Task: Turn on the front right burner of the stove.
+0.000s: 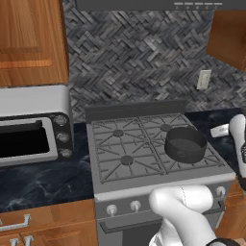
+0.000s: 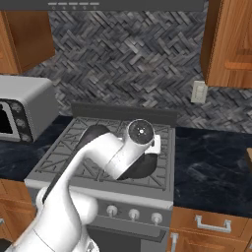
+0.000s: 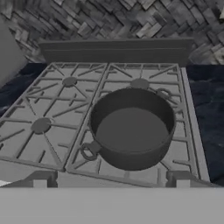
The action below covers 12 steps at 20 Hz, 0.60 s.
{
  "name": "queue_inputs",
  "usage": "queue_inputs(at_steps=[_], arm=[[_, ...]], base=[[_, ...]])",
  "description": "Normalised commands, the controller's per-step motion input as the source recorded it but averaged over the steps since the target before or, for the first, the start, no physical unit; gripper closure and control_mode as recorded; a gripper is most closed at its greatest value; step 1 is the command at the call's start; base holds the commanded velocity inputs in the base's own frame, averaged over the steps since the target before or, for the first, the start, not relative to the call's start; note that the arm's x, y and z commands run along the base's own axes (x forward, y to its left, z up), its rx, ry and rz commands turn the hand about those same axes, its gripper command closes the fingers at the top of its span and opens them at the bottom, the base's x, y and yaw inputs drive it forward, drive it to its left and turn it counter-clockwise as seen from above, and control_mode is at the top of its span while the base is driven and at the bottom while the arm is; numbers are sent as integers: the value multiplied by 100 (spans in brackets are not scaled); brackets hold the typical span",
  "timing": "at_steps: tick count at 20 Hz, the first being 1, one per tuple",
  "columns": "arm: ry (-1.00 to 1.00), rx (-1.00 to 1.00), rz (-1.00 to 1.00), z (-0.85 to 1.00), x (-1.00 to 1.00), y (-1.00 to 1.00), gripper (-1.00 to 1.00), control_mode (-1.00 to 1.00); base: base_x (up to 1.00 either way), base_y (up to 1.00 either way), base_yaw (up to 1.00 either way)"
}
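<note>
The silver-grey gas stove (image 1: pixel 158 178) with two grey cast grates sits between dark marbled counters, and a dark round two-handled pot (image 3: pixel 131 129) stands on its right grate toward the front. The front right burner lies under that pot, so its cap is covered; in the hand view the pot fills the spot at about 4 o'clock from the stove's centre, with the bare front left cap at 9 o'clock. The small white round knobs (image 2: pixel 134 214) line the front panel, three of them at 6 o'clock below the pot in the right base view.

The gripper (image 3: pixel 111 183) hangs above the front edge of the stove, looking down over the pot. Its two grey fingertips stand well apart at the bottom of the hand view, with nothing between them.

The main risk is choosing the wrong knob, since they all look alike and none is visibly labelled. A second risk is the descent: the hand must drop past the stove's front lip, and a path too far forward could clip the pot's near handle (image 3: pixel 89 151) and shove it. A shallow grip might also slip off the knob without turning it.
</note>
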Motion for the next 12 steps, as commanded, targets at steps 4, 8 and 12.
queue_inputs(at_steps=[4,8,12], arm=[[-41,-9,4,-85,-36,-61,-100,-100],[-25,-7,0,-73,-7,-56,-100,-100],[-21,-9,1,-77,-15,-84,-100,-100]], base=[[0,0,0],[0,0,0],[0,0,0]])
